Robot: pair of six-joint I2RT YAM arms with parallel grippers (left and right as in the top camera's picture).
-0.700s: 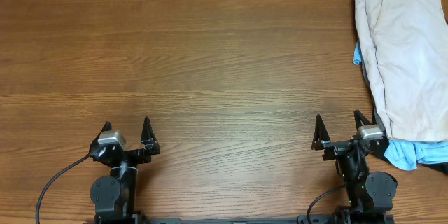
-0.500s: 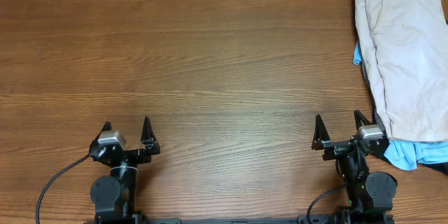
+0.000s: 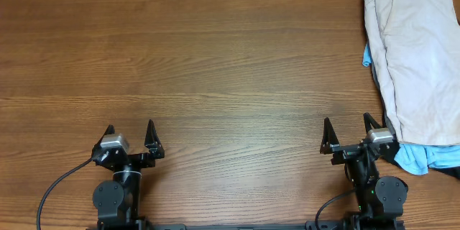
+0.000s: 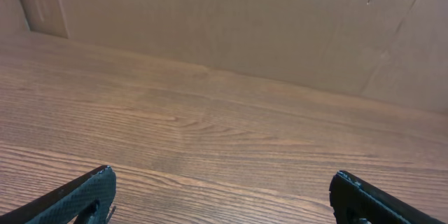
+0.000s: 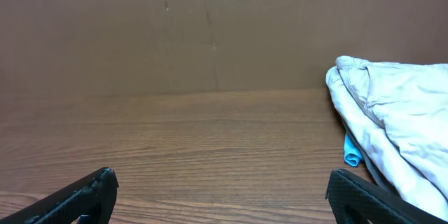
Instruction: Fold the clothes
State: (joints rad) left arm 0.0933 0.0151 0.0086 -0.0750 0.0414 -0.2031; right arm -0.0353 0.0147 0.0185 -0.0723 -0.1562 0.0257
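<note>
The left gripper point(image 3: 130, 131) sits at the lower left of the overhead frame with its jaws spread wide and nothing between them. Its wrist view shows only bare wood between the two black fingertips point(image 4: 91, 189). A black cable point(image 3: 57, 183) curves away from its base toward the lower left corner.

The right gripper point(image 3: 347, 123) sits at the lower right, equally wide and empty. In the overhead view its outer finger is just beside the lower left edge of the clothes.

The clothes lie in a pile along the right edge of the wooden table point(image 3: 215, 57), running from the upper right corner down toward the right arm. Light beige shorts point(image 3: 417, 57) lie on top. A light blue garment point(image 3: 415, 159) shows beneath them at the bottom of the pile and again halfway up its left edge. From the right wrist, the pile fills the right side of the frame. A brown cardboard wall point(image 4: 231, 21) stands behind the table.
</note>
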